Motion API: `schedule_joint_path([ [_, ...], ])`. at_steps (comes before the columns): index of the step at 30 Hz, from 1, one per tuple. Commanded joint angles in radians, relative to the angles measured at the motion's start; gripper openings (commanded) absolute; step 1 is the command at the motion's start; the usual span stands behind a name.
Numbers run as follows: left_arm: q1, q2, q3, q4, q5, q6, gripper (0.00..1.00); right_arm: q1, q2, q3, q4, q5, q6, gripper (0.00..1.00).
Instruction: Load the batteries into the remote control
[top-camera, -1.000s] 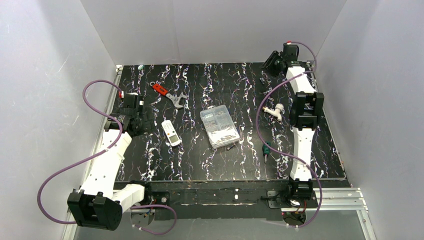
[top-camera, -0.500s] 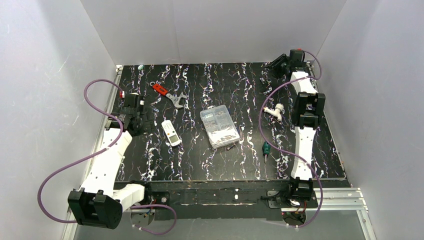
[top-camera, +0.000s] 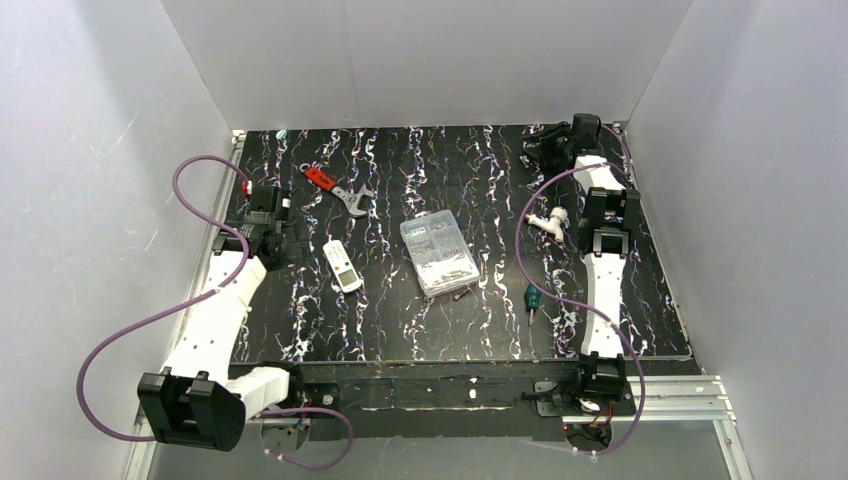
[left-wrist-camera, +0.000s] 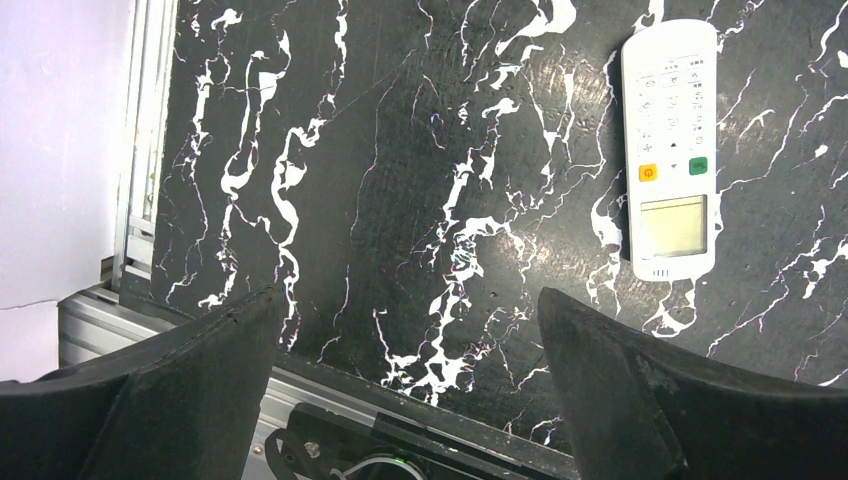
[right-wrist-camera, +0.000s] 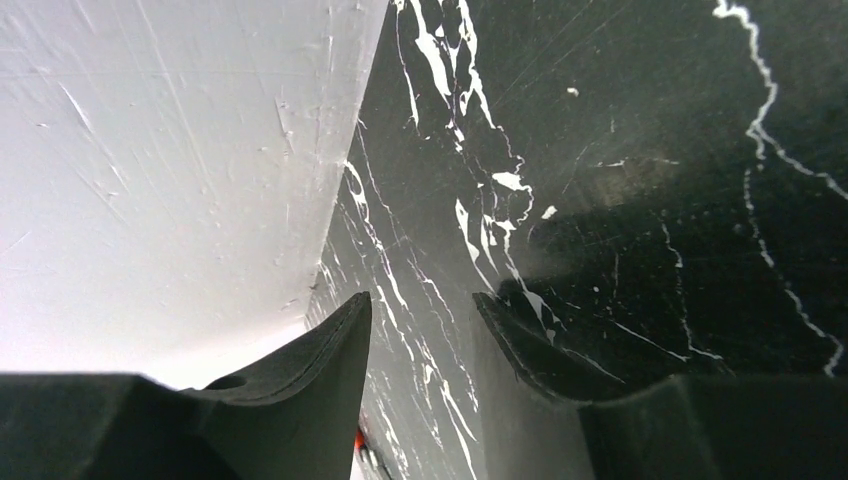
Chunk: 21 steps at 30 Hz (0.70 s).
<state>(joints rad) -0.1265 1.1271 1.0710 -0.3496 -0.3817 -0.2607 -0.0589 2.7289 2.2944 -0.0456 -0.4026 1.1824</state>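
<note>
The remote control (top-camera: 342, 265) lies face up on the black marbled table, left of centre. In the left wrist view the remote control (left-wrist-camera: 670, 150) shows its display, an orange button and a green one, up and to the right of the fingers. My left gripper (top-camera: 278, 245) hovers just left of it, and the left gripper (left-wrist-camera: 408, 300) stands wide open over bare table. My right gripper (top-camera: 548, 148) is at the far right back corner, and the right gripper (right-wrist-camera: 422, 300) is partly open with nothing between its fingers, close to the white wall. No batteries are visible.
A clear compartment box (top-camera: 438, 255) sits mid-table. A red-handled wrench (top-camera: 337, 190) lies at the back left, a white fitting (top-camera: 550, 220) and a green screwdriver (top-camera: 532, 300) on the right. An aluminium rail (left-wrist-camera: 140, 200) edges the table's left side.
My right wrist has swung round at the back right corner and dropped a little nearer. The left gripper has shifted slightly back and right. Both openings look unchanged.
</note>
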Motion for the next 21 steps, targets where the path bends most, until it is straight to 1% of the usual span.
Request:
schedule_joint_path([
  [1, -0.002, 0.009, 0.031, -0.075, -0.033, 0.012, 0.99, -0.005, 0.009, 0.009, 0.067, -0.041, 0.083, 0.49],
  [10, -0.002, 0.008, 0.028, -0.075, -0.022, 0.003, 0.99, -0.004, -0.039, -0.127, 0.107, -0.136, 0.077, 0.48],
  [16, -0.002, -0.006, 0.027, -0.075, -0.017, 0.000, 0.99, -0.005, -0.060, -0.130, 0.002, -0.175, 0.016, 0.47],
  [21, -0.002, -0.017, 0.025, -0.080, -0.015, -0.002, 0.99, -0.005, -0.042, -0.102, -0.028, -0.280, -0.024, 0.47],
])
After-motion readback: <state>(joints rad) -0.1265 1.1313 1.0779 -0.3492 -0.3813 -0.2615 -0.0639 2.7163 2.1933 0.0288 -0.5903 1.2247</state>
